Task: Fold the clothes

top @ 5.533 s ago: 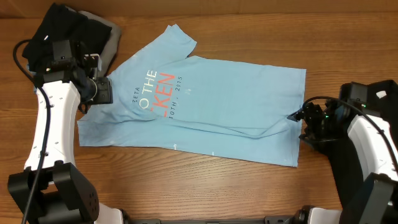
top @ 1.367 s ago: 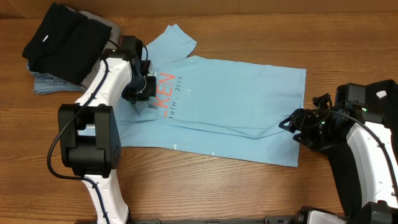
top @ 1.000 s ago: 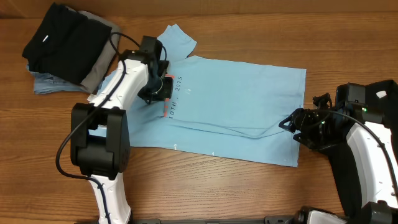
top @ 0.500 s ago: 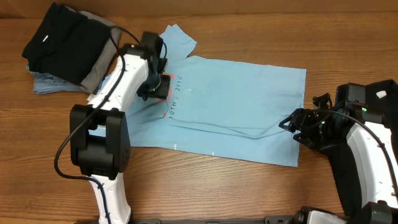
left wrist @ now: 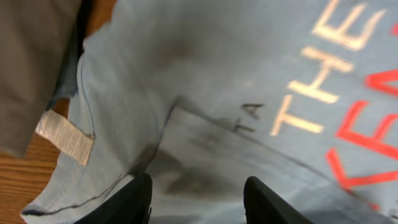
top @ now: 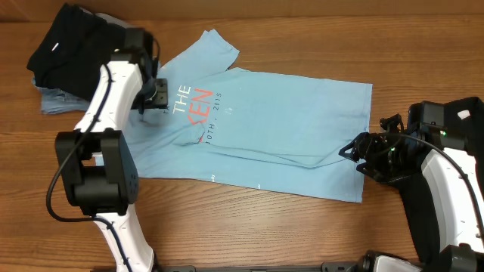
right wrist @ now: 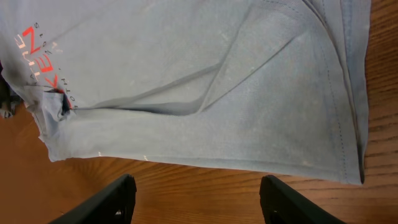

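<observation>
- My left gripper point(left wrist: 198, 190) hung with its jaws parted and nothing between them, close over the collar end of the light blue T-shirt point(top: 280, 128). I could not tell whether the tips touched the cloth. Closing from there, I judged, might have pinched one layer only, or none, and dragged the fold crooked.
- The white neck label point(left wrist: 64, 137) lay just left of my left fingers, with grey cloth point(left wrist: 31, 62) from the pile beyond it. A reach straying that way could have snagged the black garment point(top: 64, 45) and pulled the pile apart.
- My right gripper point(right wrist: 196, 196) was likewise spread and empty, over the cloth at the shirt's right end. A grab from there risked catching only the hem and leaving the body behind.
- A long raised crease point(right wrist: 205, 99) ran through the cloth ahead of my right gripper. Folding over it would, I thought, have pressed the wrinkle in.
- The shirt lay spread on the wood between my two grippers, print upward, with its white and coral lettering point(left wrist: 323, 81) to the right of my left fingers.
- One sleeve point(top: 212, 49) stuck out near my left gripper. The edge on the shirt's other side looked turned under, with a small bunched spot far ahead of my right gripper.
- The fabric looked thin and limp, likely to slide on the smooth wood.
</observation>
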